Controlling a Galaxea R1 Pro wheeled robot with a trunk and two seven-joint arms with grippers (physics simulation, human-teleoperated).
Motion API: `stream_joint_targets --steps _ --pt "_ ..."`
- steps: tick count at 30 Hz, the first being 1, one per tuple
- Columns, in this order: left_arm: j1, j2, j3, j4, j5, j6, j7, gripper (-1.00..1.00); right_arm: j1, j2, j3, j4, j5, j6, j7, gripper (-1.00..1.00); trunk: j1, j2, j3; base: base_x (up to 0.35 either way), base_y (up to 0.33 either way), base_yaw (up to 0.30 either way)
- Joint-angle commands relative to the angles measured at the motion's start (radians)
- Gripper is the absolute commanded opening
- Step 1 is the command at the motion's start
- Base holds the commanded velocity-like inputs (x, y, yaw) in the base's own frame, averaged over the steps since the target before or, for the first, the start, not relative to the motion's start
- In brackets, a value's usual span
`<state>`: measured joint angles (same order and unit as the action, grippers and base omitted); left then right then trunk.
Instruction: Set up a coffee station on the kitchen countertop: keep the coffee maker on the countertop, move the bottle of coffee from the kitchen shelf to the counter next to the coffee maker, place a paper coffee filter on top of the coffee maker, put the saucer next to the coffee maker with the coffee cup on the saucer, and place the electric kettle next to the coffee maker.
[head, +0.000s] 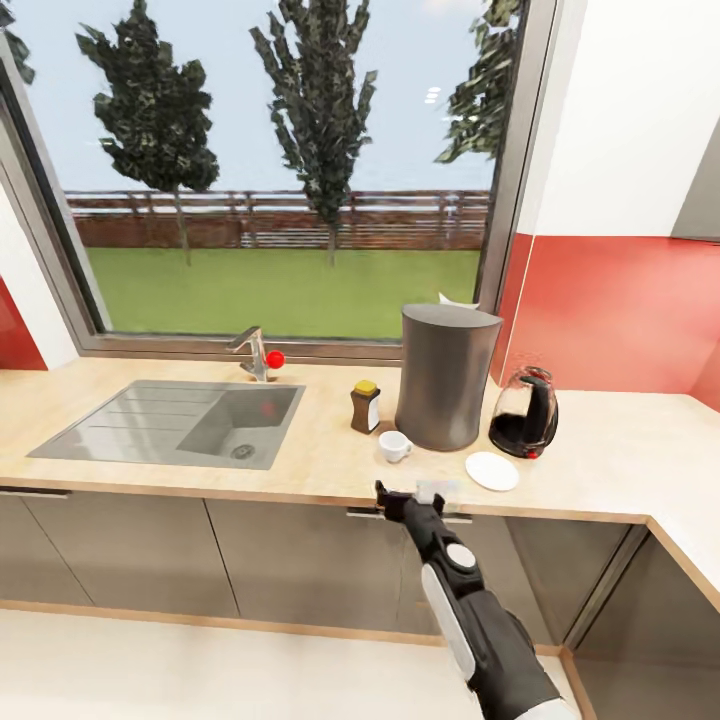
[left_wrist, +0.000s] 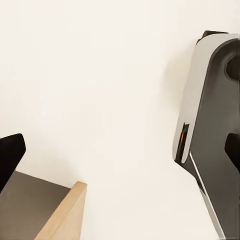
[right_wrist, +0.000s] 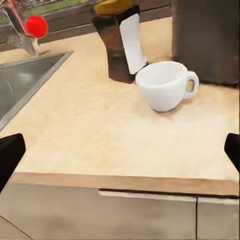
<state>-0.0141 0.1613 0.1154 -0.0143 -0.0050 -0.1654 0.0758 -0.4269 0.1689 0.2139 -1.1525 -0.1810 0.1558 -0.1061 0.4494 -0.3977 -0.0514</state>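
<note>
Coffee maker (head: 446, 376) upright on the countertop (head: 330, 460) by the window (head: 270, 170); a white bit of paper filter (head: 457, 299) peeks over its top rim (hard to tell how it sits); bottle of coffee (head: 365, 406) just beside the maker toward the sink (head: 170, 422), yellow cap, white label; coffee cup (head: 394, 446) on bare counter in front of the bottle, handle toward the maker, apart from the saucer (head: 492, 471); saucer lies in front of the electric kettle (head: 525, 412), which is near the maker's other side; right gripper (head: 405, 497) at the counter's front edge, short of the cup, fingers spread wide with nothing between them; right wrist view has cup (right_wrist: 166, 86) and bottle (right_wrist: 121, 40) straight ahead; left gripper's dark fingertip (left_wrist: 9, 155) sits at the frame edge over pale floor; spread, cannot tell.
</note>
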Motion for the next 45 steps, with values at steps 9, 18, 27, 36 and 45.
stream_joint_targets --steps 9,18,27,36,45 --pt "0.000 -0.001 0.008 0.003 -0.008 -0.003 -0.002 1.00 -0.241 0.006 0.001 -0.019 -0.020 0.282 -0.313 1.00 0.001 -0.002 -0.003 0.160 0.000 0.000" --pt "0.000 -0.002 0.009 0.004 -0.007 -0.003 -0.004 1.00 -0.246 0.006 0.004 0.125 -0.100 0.288 -0.328 1.00 0.001 -0.002 -0.003 0.271 0.187 0.000" --pt "0.000 -0.002 0.011 0.002 -0.007 -0.003 -0.002 1.00 -0.246 0.006 0.007 0.178 -0.162 0.288 -0.328 1.00 0.001 -0.002 -0.003 0.103 0.306 -0.092" --pt "0.000 -0.002 0.012 0.002 -0.007 -0.003 -0.003 1.00 -0.246 0.006 0.007 0.181 -0.162 0.288 -0.328 1.00 0.001 -0.002 -0.003 0.024 0.069 -0.281" --pt "0.000 -0.002 0.012 0.003 -0.007 -0.003 -0.004 1.00 -0.246 0.006 0.007 0.183 -0.161 0.288 -0.329 1.00 0.001 -0.002 -0.003 0.071 0.001 -0.282"
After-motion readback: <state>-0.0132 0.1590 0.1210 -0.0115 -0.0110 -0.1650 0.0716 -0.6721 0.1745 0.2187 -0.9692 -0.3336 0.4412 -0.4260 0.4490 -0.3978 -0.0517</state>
